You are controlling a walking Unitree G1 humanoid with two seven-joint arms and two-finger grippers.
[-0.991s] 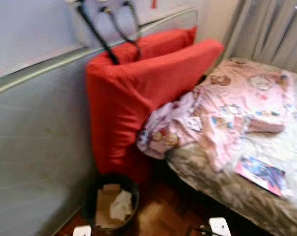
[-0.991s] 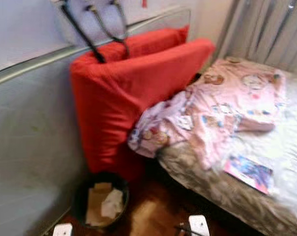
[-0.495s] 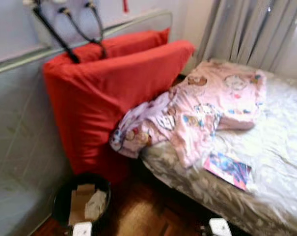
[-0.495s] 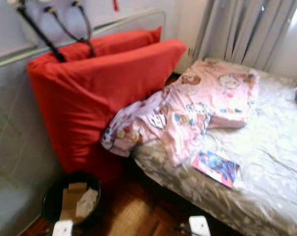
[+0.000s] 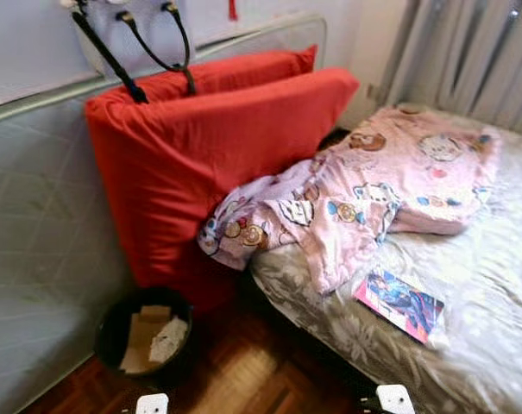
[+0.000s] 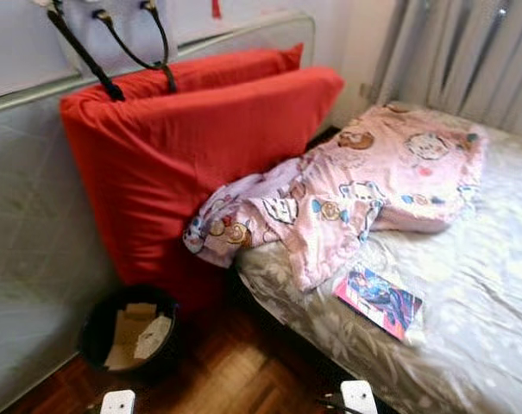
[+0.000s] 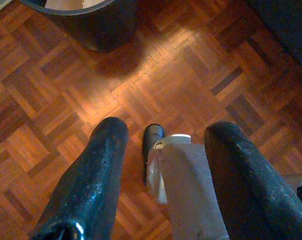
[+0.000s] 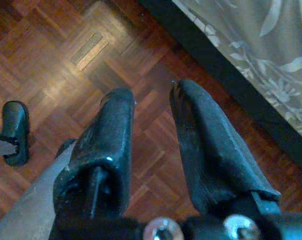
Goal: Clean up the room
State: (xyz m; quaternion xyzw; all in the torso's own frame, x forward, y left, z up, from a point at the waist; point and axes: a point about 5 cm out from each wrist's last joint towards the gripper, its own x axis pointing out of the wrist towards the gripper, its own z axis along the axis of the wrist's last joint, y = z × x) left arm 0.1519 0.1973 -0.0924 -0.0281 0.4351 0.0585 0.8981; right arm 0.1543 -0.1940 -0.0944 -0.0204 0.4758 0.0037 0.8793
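Note:
A rumpled pink cartoon-print blanket [image 5: 373, 185] lies across the bed [image 5: 493, 285] and spills over its near corner. A colourful magazine [image 5: 399, 304] rests flat on the floral sheet near the bed's edge. On the floor beside the bed stands a black bin [image 5: 144, 336] holding paper and cardboard. My left gripper [image 7: 165, 131] hangs open over the parquet, with the bin [image 7: 91, 15] just ahead of it. My right gripper [image 8: 151, 95] is open too, low beside the bed's edge [image 8: 260, 45]. Neither holds anything.
Two big red cushions [image 5: 209, 147] lean against a grey padded wall panel [image 5: 45, 224], between bin and bed. A bag with black straps [image 5: 148, 43] hangs above them. Grey curtains [image 5: 476, 52] close the far side. Parquet floor [image 5: 243, 379] runs in front of the bed.
The whole picture has shifted left and then slightly back as the camera turned, and it is sharper now. Blanket, magazine, cushions and bin keep their places.

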